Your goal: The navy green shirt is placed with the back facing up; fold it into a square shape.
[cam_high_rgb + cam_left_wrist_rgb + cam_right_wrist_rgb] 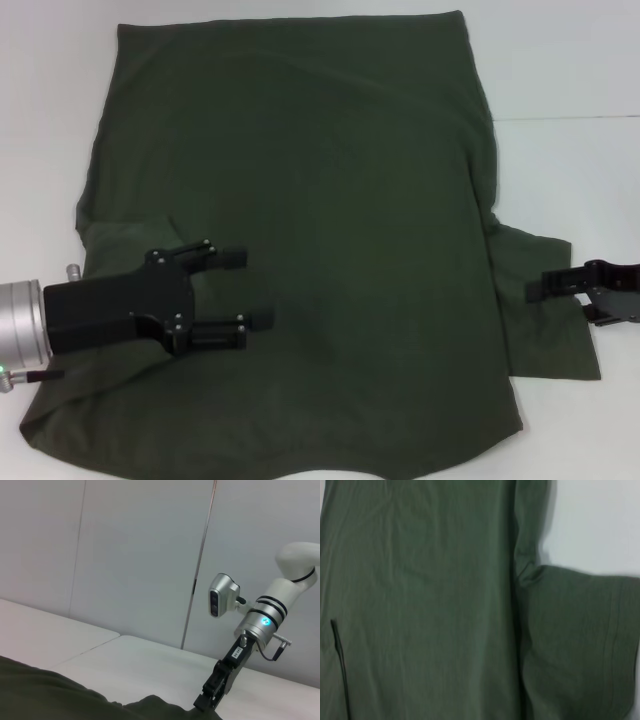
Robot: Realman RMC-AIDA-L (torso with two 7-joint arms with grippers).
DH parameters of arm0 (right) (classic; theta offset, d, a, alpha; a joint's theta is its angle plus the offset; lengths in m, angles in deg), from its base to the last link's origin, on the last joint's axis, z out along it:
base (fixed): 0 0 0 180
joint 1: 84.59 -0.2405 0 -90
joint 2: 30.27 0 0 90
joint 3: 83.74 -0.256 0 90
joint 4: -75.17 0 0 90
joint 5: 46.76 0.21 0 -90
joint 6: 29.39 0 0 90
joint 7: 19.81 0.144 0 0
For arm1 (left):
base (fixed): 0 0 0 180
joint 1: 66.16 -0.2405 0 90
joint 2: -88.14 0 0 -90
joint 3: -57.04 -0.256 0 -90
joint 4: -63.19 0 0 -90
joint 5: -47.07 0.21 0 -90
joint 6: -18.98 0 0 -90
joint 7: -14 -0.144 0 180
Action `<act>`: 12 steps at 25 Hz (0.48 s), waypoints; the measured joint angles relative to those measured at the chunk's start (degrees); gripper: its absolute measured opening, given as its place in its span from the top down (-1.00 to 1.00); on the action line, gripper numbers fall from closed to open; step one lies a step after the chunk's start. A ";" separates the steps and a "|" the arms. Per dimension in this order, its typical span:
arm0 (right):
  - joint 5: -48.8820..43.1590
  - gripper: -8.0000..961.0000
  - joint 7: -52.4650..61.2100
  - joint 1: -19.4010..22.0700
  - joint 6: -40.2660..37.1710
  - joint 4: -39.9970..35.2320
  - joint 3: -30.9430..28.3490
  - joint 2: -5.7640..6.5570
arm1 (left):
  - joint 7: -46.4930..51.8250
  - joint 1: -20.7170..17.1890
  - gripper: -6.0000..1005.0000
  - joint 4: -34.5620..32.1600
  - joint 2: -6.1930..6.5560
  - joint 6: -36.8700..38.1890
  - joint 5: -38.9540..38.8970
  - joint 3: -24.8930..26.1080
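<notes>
The navy green shirt (330, 200) lies spread flat on the white table (560, 60) and fills most of the head view. Its right sleeve (545, 310) sticks out flat to the right. On the left side the fabric lies folded in over the body. My left gripper (250, 288) is open and empty, well above the shirt's lower left part, pointing toward the middle. My right gripper (535, 290) is at the right sleeve, at its outer edge. The left wrist view also shows the right gripper (207, 700) pointing down at the shirt (50, 695). The right wrist view shows the shirt body (420, 605) and the sleeve (580, 645).
Bare white table (600, 520) shows beyond the shirt at the far end and right. A seam in the table (570, 118) runs along the right side. Grey wall panels (140, 555) stand behind the table in the left wrist view.
</notes>
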 joint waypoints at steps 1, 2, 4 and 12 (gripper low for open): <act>-0.07 -0.72 0.00 -0.07 0.00 0.00 0.05 -0.04 | 0.00 0.07 -0.76 0.00 0.00 -0.01 0.00 0.00; -0.16 -0.72 0.00 -0.13 0.01 0.00 0.07 -0.08 | 0.00 0.10 -0.76 0.00 0.00 -0.02 0.00 0.00; -0.24 -0.72 0.00 -0.18 0.08 0.00 0.11 -0.10 | 0.00 0.17 -0.76 0.00 0.00 -0.03 0.00 0.00; -0.29 -0.37 -0.02 -0.21 0.32 0.00 0.12 -0.13 | 0.00 0.23 -0.76 0.00 -0.05 -0.08 0.00 0.00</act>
